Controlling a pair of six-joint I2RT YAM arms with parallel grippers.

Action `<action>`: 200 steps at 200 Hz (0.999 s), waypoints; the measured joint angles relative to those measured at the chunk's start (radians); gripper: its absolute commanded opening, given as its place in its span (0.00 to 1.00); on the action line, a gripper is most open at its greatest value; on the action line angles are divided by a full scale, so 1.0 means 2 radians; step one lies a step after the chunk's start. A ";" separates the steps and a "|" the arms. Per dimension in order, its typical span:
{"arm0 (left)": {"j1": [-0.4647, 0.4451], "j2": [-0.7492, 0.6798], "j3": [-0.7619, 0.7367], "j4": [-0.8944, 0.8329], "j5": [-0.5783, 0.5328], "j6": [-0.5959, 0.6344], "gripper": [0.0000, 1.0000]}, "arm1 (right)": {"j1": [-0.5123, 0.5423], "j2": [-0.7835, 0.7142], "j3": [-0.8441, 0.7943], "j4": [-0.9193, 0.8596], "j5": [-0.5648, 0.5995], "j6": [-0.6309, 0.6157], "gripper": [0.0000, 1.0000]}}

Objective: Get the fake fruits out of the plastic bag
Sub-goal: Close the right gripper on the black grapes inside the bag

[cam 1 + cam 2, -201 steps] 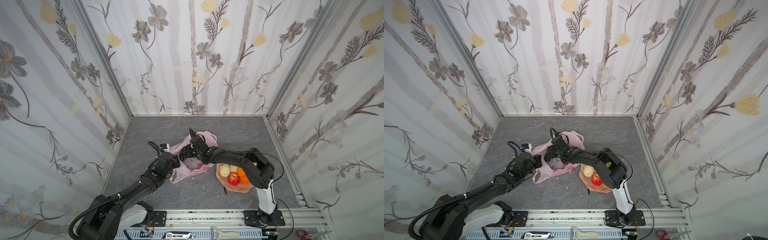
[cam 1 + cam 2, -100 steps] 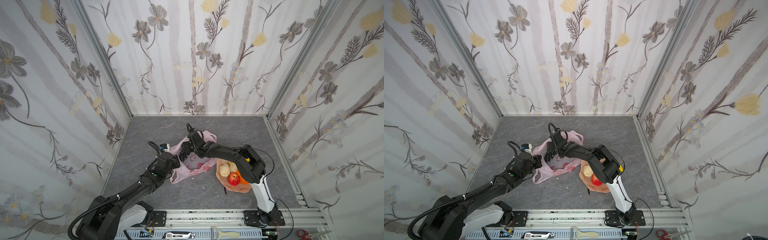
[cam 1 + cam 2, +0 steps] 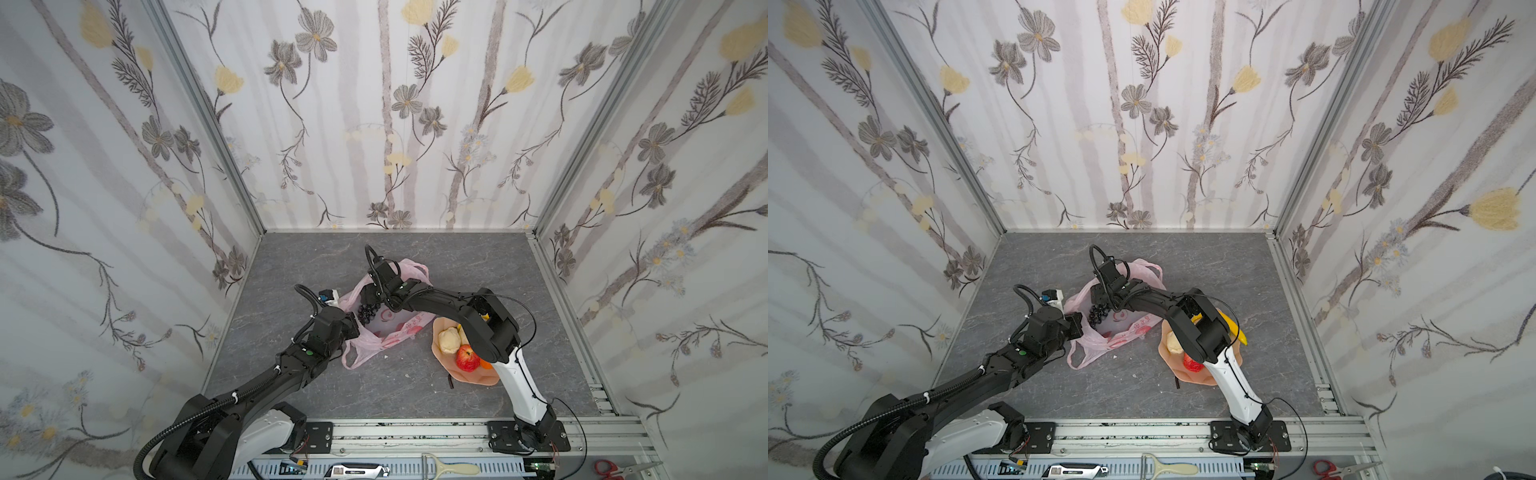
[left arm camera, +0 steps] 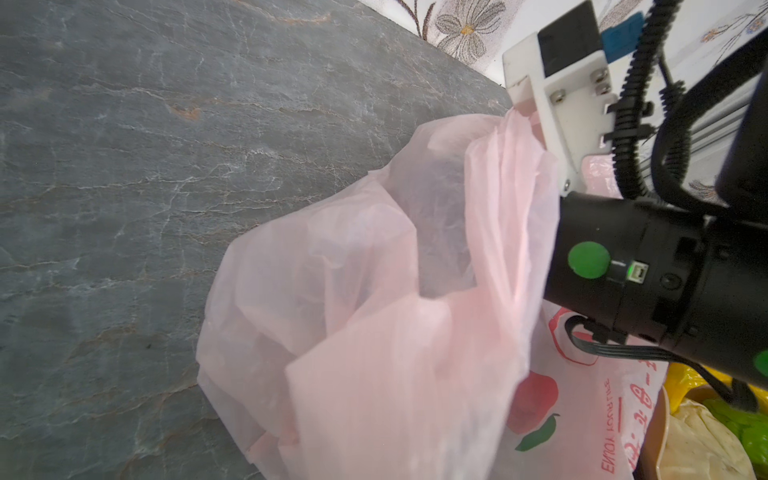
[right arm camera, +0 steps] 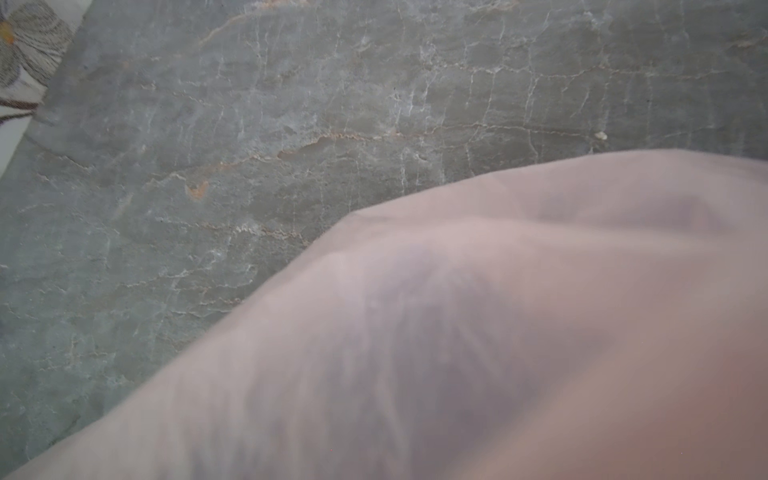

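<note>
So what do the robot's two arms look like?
Both are chunky and mostly black, each with a white link near its base and a green dot by the wrist. The left arm carries a ribbed black hose with white cable ties. The right arm has thin black wires looping off it and a white camera bracket.

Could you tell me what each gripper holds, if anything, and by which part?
The left gripper pinches the plastic bag by its mouth rim. The right gripper reaches into the bag near the grape bunch; whether it grips anything cannot be told.
</note>
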 measured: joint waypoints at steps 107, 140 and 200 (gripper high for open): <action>0.000 -0.024 -0.024 0.000 -0.008 -0.001 0.02 | 0.017 0.001 0.002 -0.035 -0.028 -0.004 0.71; 0.000 -0.029 -0.030 0.000 -0.010 -0.001 0.02 | 0.019 0.007 0.004 -0.039 -0.038 -0.004 0.63; 0.000 -0.031 -0.031 0.000 -0.012 -0.001 0.02 | 0.014 0.001 -0.011 -0.020 -0.054 -0.004 0.39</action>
